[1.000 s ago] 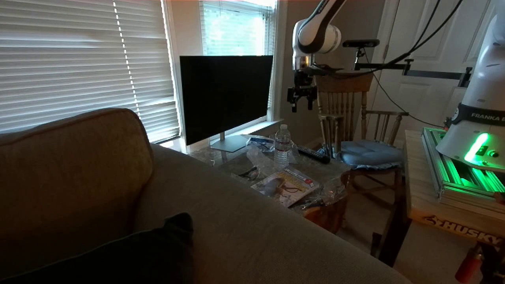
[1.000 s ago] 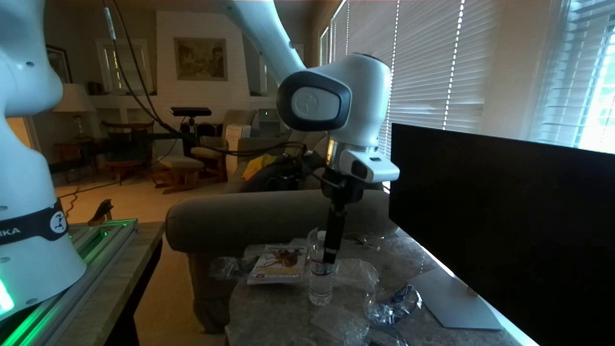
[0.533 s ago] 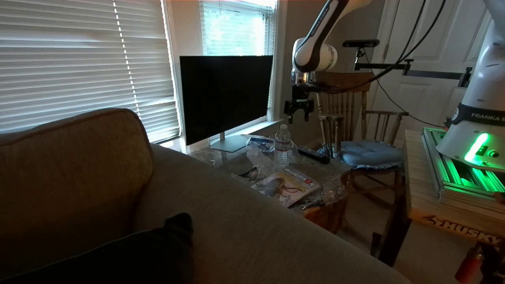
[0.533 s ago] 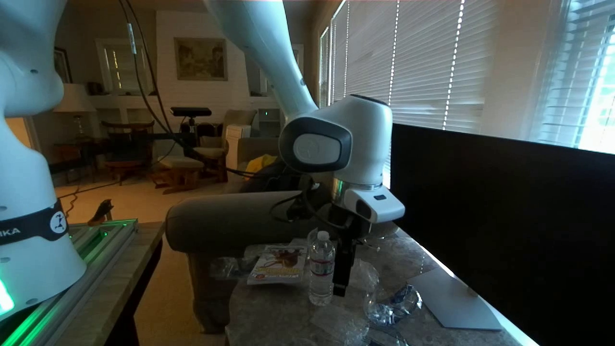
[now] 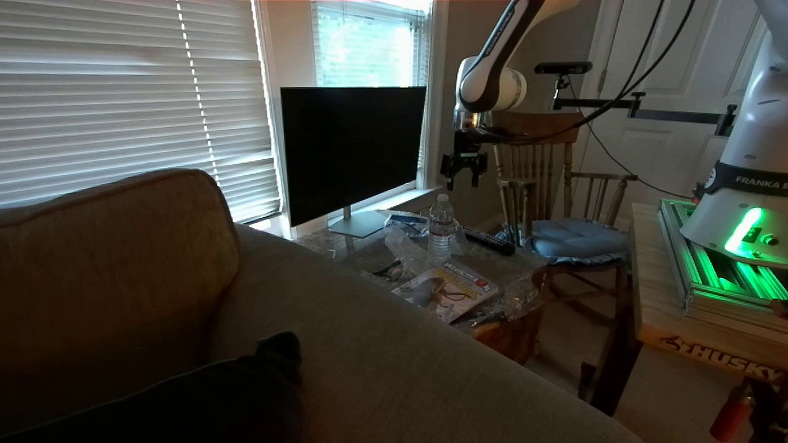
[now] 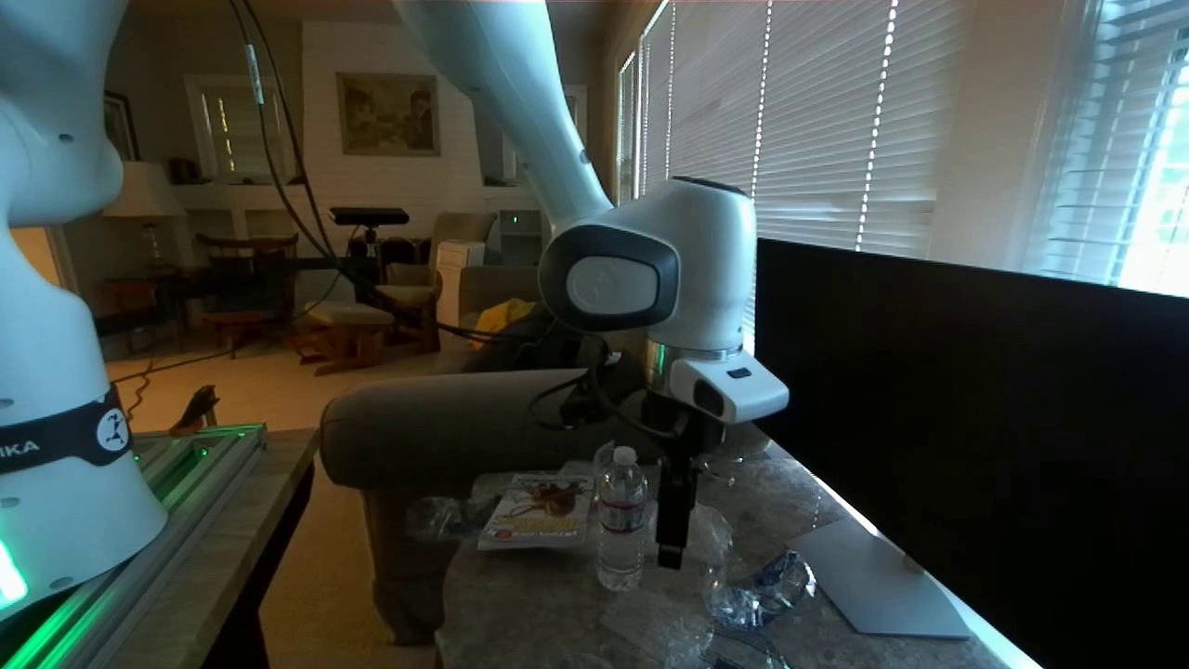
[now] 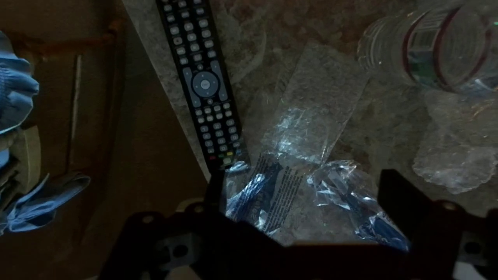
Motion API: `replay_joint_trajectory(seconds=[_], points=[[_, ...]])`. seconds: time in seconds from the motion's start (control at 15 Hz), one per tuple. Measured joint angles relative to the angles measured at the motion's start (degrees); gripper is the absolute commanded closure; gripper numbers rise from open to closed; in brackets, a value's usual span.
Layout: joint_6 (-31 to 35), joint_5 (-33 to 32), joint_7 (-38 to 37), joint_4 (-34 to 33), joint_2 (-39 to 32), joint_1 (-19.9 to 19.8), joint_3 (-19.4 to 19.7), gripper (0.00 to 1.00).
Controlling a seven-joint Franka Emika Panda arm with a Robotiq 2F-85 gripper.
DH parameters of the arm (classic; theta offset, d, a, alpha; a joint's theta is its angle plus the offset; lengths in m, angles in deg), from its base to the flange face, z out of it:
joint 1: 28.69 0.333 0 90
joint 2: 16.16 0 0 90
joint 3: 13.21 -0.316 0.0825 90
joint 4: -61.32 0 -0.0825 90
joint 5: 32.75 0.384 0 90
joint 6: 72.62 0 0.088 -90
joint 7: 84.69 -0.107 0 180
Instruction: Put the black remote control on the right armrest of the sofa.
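Robotiq's gripper hangs fingers-down beside the water bottle, its two fingers spread wide with nothing held between them. That stance suits a reach rather than a carry: the black remote control lies flat, buttons up, on the stone-patterned side table, just past the bottle on the side away from the right armrest of the sofa. That armrest runs along the bottle's other side, beyond the printed booklet. With the bottle standing roughly between pickup and drop, a sensible carry would rise high enough to clear its top.

Seen from the wrist, the remote runs nearly straight away from the tool, so closing there would pinch it across its slim width. It lies off toward one finger, though; a sideways shift away from the bottle and a slight turn seem wanted first. A blue-printed plastic wrapper meets the remote's near end, and whether it lies over or under that end cannot be told. Gripping farther along, abreast of the bottle, should keep film out of the pinch, and a hold near the middle should stop so long a bar from tipping.
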Motion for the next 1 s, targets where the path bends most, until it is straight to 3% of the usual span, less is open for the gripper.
replay_joint_trajectory(seconds=[0.27,0.67,1.0], points=[[6.7,-0.6,2.9,0.5,-3.5,0.0,1.5,0.00],[8.5,-4.9,7.2,0.6,-9.6,-0.1,5.3,0.00],[12.2,-5.7,12.2,1.3,-12.6,-1.5,4.0,0.00]])
